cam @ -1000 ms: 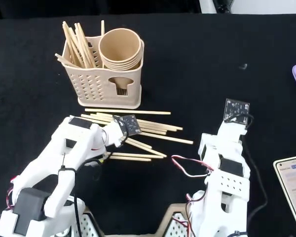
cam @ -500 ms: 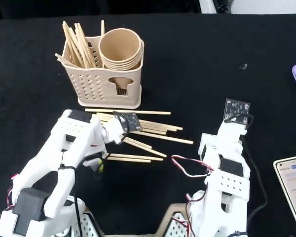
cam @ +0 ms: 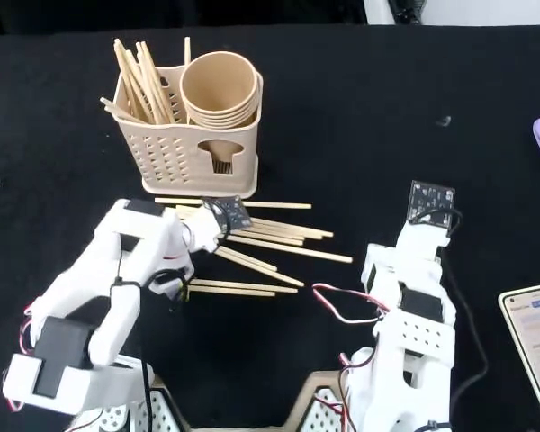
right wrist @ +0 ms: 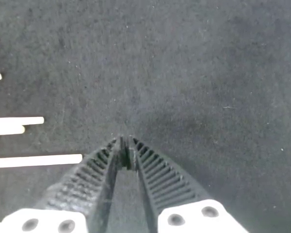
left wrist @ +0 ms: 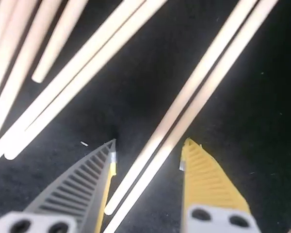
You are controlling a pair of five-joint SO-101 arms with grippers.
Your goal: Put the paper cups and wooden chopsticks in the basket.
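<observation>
- We judge the loose wooden chopsticks [cam: 283,229] to be light, stiff and smooth, so they may roll or slip on the black table [cam: 387,108]. We would pinch them near mid-length so they do not tip.
- They lie scattered just in front of the basket [cam: 193,162], which already holds the paper cups [cam: 219,85].
- Our left gripper [left wrist: 149,145] hangs low and points down, its jaws spread on either side of a pair of sticks [left wrist: 194,97].
- Our right gripper [right wrist: 124,145] is clenched on nothing, over bare table.
</observation>
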